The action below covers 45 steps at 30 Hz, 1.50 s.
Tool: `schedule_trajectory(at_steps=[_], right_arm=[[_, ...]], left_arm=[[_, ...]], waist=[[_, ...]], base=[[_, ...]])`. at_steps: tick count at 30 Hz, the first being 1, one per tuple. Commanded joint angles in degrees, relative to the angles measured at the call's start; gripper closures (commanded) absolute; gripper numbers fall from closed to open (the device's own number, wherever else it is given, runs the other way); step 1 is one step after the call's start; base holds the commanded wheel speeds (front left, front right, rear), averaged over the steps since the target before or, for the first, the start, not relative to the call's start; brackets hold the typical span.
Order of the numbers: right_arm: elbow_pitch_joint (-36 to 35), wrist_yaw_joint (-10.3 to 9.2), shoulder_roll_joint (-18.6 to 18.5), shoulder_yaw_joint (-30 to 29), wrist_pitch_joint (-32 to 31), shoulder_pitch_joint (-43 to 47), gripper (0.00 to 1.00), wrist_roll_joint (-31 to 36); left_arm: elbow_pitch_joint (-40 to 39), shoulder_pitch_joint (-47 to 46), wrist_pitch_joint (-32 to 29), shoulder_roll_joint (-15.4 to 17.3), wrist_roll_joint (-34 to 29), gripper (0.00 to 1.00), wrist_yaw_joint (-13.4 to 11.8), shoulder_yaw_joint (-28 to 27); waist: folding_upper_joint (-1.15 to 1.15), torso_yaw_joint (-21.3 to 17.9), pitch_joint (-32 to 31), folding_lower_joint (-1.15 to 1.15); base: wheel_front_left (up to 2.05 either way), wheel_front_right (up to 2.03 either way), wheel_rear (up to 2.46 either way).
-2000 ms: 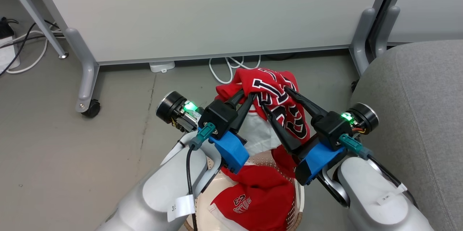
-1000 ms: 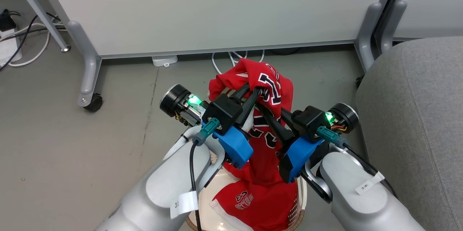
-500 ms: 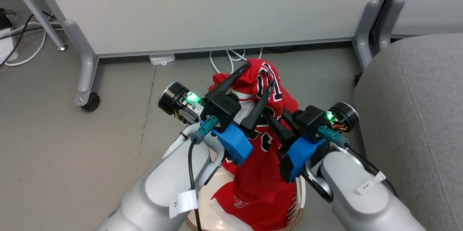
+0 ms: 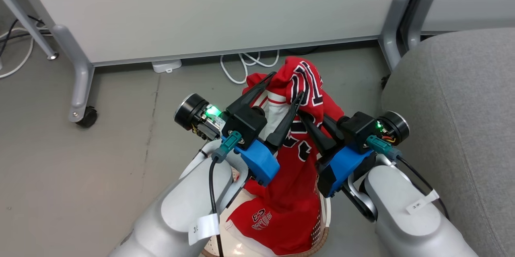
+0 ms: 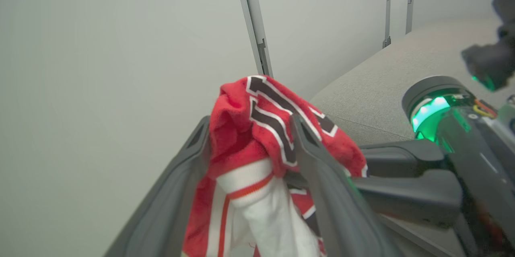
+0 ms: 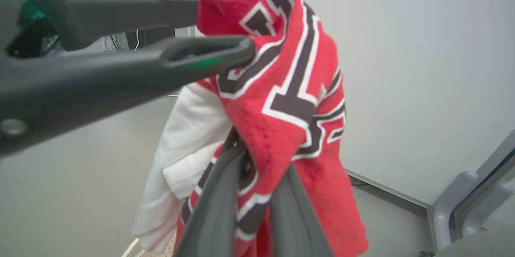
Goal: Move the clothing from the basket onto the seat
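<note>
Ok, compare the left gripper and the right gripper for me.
The left gripper stands wide open, loosely straddling the red jersey; the right gripper is pinched shut on it. The left gripper is farther from the seat, the right gripper nearer. Both sit above the basket, at the same jersey.

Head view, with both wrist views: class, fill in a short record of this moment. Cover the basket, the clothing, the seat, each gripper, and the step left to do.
basket: cream with a brown rim, on the floor beneath the arms
clothing: red jersey with black-and-white lettering, raised, its lower end hanging into the basket
seat: grey, on the robot's right, no clothing on the part in view
left gripper: open, fingers either side of the jersey's top
right gripper: shut on the jersey
step left: carry the jersey across to the seat
</note>
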<state>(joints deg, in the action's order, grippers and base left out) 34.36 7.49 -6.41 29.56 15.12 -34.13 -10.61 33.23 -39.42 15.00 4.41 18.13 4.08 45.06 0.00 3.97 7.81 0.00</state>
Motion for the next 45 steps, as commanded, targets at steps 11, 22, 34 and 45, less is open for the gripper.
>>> schedule_trajectory(at_steps=[11, 22, 34, 45], right_arm=[[-3.1, 0.01, -1.6, -4.3, 0.1, 1.6, 1.0, 0.3], [-7.1, 0.01, -2.5, -10.7, 0.1, 3.6, 1.0, 1.1], [-10.1, 0.01, -2.6, -17.9, 0.1, 6.3, 1.0, 1.8], [-12.2, 0.01, -2.4, -22.8, 0.1, 9.2, 1.0, 2.0]], left_arm=[[-0.1, 0.6, 0.3, 0.6, -0.9, 0.0, 0.3, -0.5], [-0.3, 0.2, 0.3, 0.3, -1.5, 0.0, 0.7, 0.6], [0.3, -0.2, 0.3, 0.2, -2.1, 0.0, 1.1, 1.6], [1.1, -0.3, 0.3, -0.4, -2.1, 0.0, 1.9, 3.8]], waist=[[0.0, -6.5, 1.6, 0.0], [0.0, -13.4, 3.4, 0.0], [0.0, -20.6, 5.2, 0.0], [0.0, -24.7, 6.1, 0.0]], base=[[0.0, 0.0, 0.0], [0.0, 0.0, 0.0], [0.0, 0.0, 0.0], [0.0, 0.0, 0.0]])
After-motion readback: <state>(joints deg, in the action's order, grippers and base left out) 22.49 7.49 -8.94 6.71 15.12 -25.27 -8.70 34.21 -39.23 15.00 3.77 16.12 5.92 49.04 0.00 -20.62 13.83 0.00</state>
